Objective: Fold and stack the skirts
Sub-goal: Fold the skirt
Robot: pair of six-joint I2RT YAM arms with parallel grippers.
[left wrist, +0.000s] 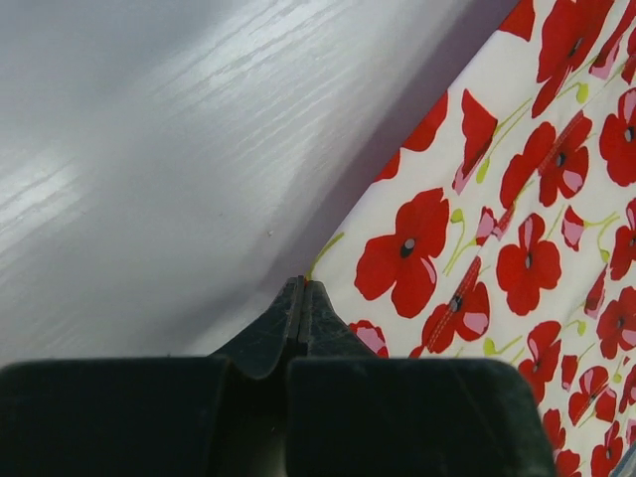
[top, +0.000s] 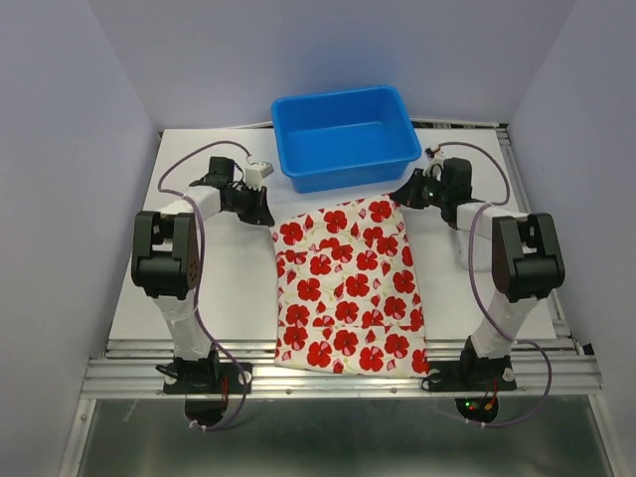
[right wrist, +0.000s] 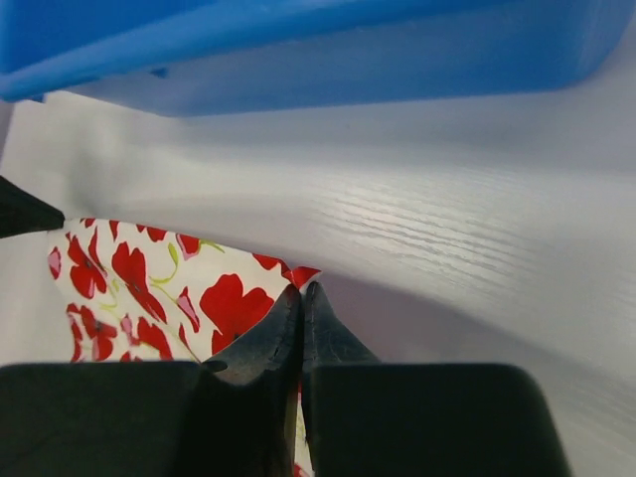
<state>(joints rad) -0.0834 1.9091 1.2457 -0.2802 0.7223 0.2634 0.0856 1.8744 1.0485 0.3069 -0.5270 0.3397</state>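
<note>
Closest to us, the near hem of the floral skirt (top: pixel 348 288) lies at the near edge of the table (top: pixel 229 288), between the two arm bases. From there the skirt runs away from us, spread flat in a single layer with no fold in it, and its far edge ends just short of the blue tub (top: pixel 348 164).

At the far left corner of the skirt sits the left gripper (top: pixel 263 213). In its wrist view the fingers are pressed together with the cloth's edge meeting their tips, so we judge it pinches the edge. The right gripper (top: pixel 402 197) sits at the far right corner, fingers likewise together, and the red tip of the corner runs right into them. We take that as a pinch too.

Beyond them, the tub looks empty in the overhead view.

We judge the task to be at its start. Both far corners are taken and the first fold is not yet made. We see no second skirt in any view, so its fold and the stacking are all left to do.
</note>
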